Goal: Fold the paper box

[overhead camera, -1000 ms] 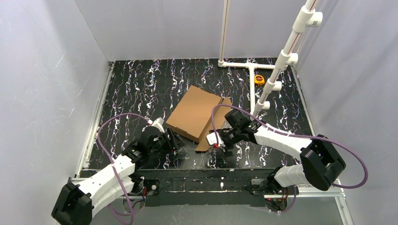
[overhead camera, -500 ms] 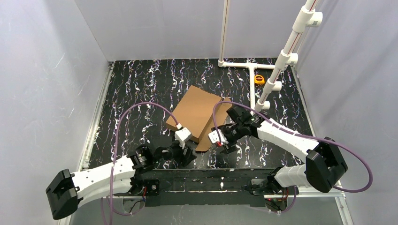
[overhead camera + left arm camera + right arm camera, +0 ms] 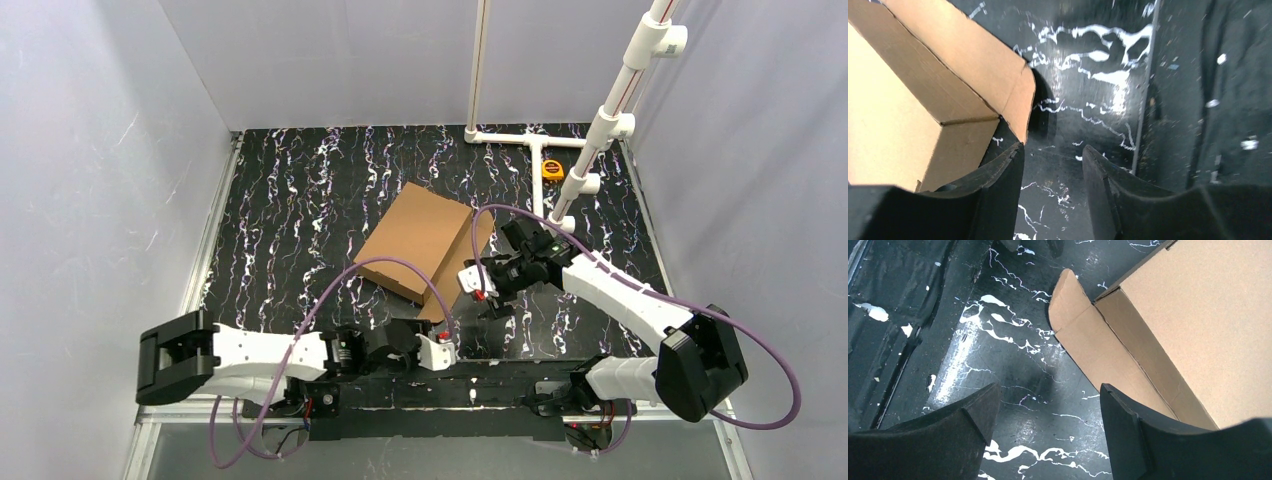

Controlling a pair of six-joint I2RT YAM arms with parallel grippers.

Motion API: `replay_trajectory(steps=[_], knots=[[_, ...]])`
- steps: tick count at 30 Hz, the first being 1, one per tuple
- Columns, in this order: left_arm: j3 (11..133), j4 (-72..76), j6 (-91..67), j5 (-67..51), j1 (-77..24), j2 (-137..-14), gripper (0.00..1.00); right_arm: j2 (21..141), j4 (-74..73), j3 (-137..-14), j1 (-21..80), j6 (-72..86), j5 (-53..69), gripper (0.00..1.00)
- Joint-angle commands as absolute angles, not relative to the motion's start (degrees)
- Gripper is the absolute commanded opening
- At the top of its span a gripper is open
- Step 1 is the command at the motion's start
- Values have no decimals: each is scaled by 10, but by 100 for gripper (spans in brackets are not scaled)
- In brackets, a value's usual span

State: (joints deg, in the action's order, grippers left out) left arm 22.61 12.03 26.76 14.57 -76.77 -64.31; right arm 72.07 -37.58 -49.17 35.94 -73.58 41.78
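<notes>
Your one box (image 3: 415,238) sits mid-table (image 3: 300,200), one flap (image 3: 1070,295) lying out along its right side. Left arm lies low along the near edge; left gripper (image 3: 1053,165) parted, empty, just off the box's near corner. Right arm reaches inward; right gripper (image 3: 1045,410) spread wide, empty, beside that flap. One tape measure (image 3: 552,168) far back, label unreadable.

and here's the table (image 3: 300,190), black top veined in white and violet, glossy under soft, even light. the white pipe frame (image 3: 510,137) sits at its far right: one pipe straight up, another slanting up out of shot. a small yellow tape measure (image 3: 552,169) lies just beside the frame's base. behind and left of the frame, plain pale grey walls (image 3: 100,150). far left of the frame, a silver rail (image 3: 205,245) edges the table.
</notes>
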Motion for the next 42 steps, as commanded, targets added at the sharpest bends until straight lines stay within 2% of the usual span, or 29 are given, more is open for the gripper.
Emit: replay_trajectory(steps=[1,10,19,22,27,36,42], knots=[[242,136,307,219,-772,-689,42,723,-394,-508,348,-749,439,80],[219,217,337,224,-773,-743,33,733,-401,-509,307,-751,450,81],[218,267,356,215,-773,-799,28,747,-403,-508,287,-752,459,81],[216,286,352,216,-772,-821,22,749,-403,-506,284,-752,461,82],[222,299,353,233,-772,-839,0,746,-409,-507,274,-752,466,83],[235,297,342,259,-776,-801,0,744,-417,-502,262,-762,472,86],[230,295,310,251,-777,-749,0,744,-425,-487,262,-783,482,98]])
